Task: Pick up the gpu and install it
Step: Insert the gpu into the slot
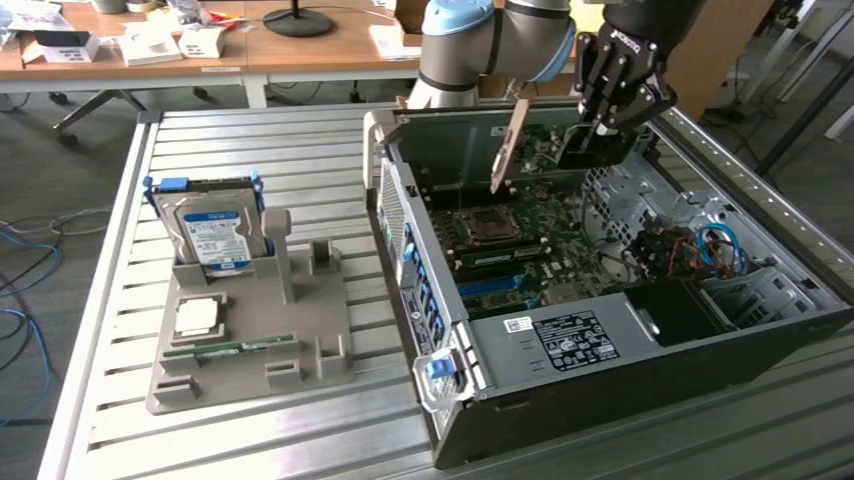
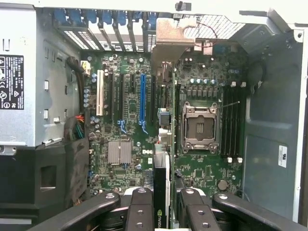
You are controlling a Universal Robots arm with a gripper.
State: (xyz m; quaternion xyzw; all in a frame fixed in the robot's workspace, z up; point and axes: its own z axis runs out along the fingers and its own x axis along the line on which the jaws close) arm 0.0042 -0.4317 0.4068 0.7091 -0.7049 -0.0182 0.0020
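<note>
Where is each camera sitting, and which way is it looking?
Exterior view: off the arm and up high, looking down at the metal table and the open computer case. The robot arm and its gripper show, holding the graphics card.
Wrist view: on the wrist, looking into the case at the green circuit board. The gripper's black fingers clamp the graphics card.
Both views share the gripper, the graphics card and the inside of the case.

Showing a slatted metal bench (image 1: 240, 440) in the foreground. Showing wooden desks (image 1: 320, 55) behind it, carrying white boxes (image 1: 147, 45) and a round black stand base (image 1: 299, 20). Showing grey floor (image 1: 67, 160), with blue cables (image 1: 27, 236) lying at the exterior view's left.
</note>
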